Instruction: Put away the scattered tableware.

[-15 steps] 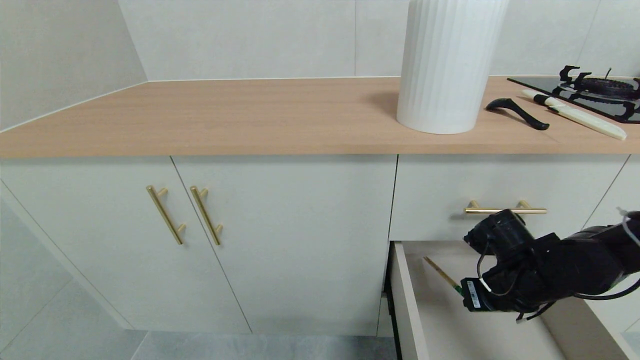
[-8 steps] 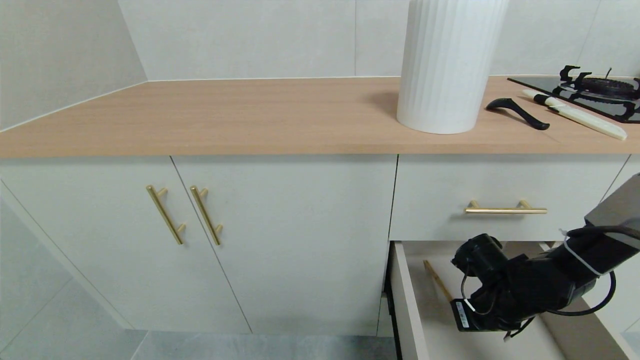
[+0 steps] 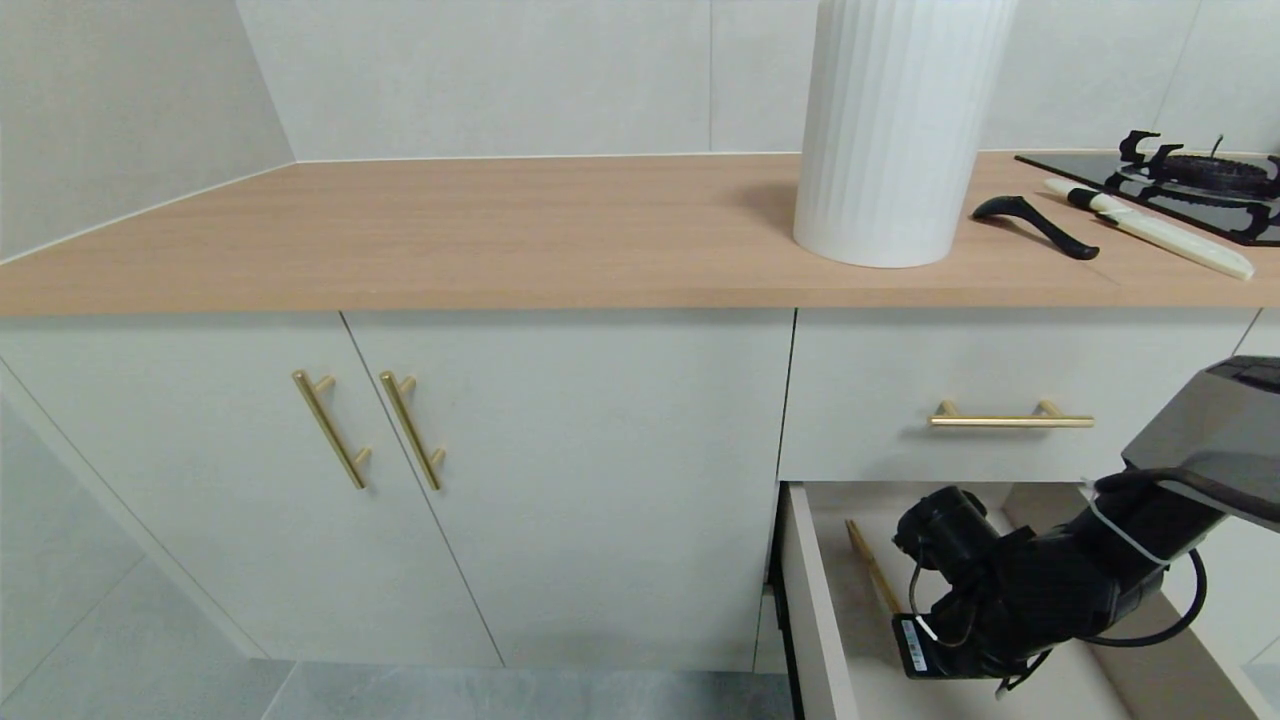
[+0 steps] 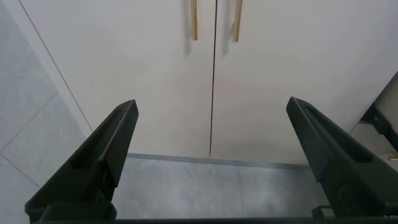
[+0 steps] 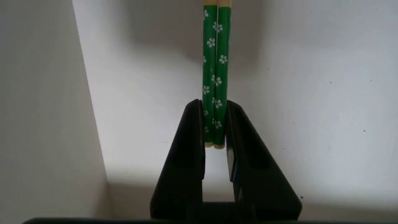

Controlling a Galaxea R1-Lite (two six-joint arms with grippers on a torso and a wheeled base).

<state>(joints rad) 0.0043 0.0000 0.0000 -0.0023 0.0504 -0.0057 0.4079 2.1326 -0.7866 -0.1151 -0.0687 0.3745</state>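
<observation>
R gripper (image 5: 215,109) fingers pinch green flower-print chopstick pair (image 5: 216,56) inside open white drawer (image 3: 815,600), not yet released. L gripper (image 4: 211,118) fingers spread, empty. Black curved utensil (image 3: 1035,222) & cream knife (image 3: 1160,232) left to do, on wooden desk (image 3: 500,230).

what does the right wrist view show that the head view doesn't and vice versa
Right wrist view: the green flower-printed ends of the wooden chopsticks clamped by the right gripper. Head view: the wooden countertop with a white ribbed cylinder, a black curved tool and a cream knife, plus brass-handled cabinet doors. Both: the chopsticks inside the open white drawer.
</observation>
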